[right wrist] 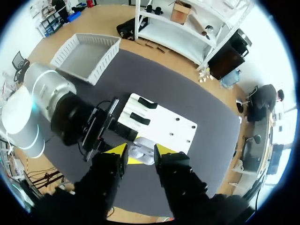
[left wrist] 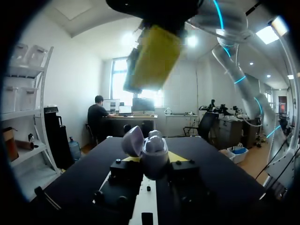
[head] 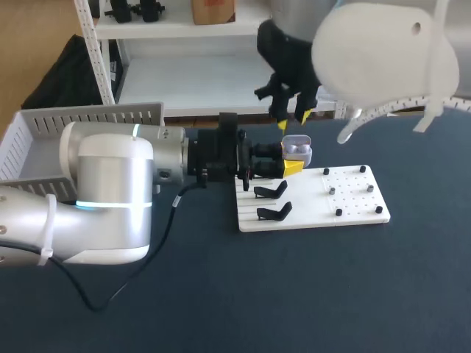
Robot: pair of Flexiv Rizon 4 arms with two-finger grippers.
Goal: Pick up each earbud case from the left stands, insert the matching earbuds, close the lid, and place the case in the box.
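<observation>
Dark worktop (head: 221, 294), centre frame: left hand (head: 288, 160) clamping lid-up earbud case (head: 297, 150); right hand (head: 292, 120) above, spread. Risk: misaligned descent knocking case loose.

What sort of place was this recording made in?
Probably a robot test bench in a lab: the left arm and right arm meet over a dark table holding a white fixture board with black stands, and a white box nearby.
</observation>
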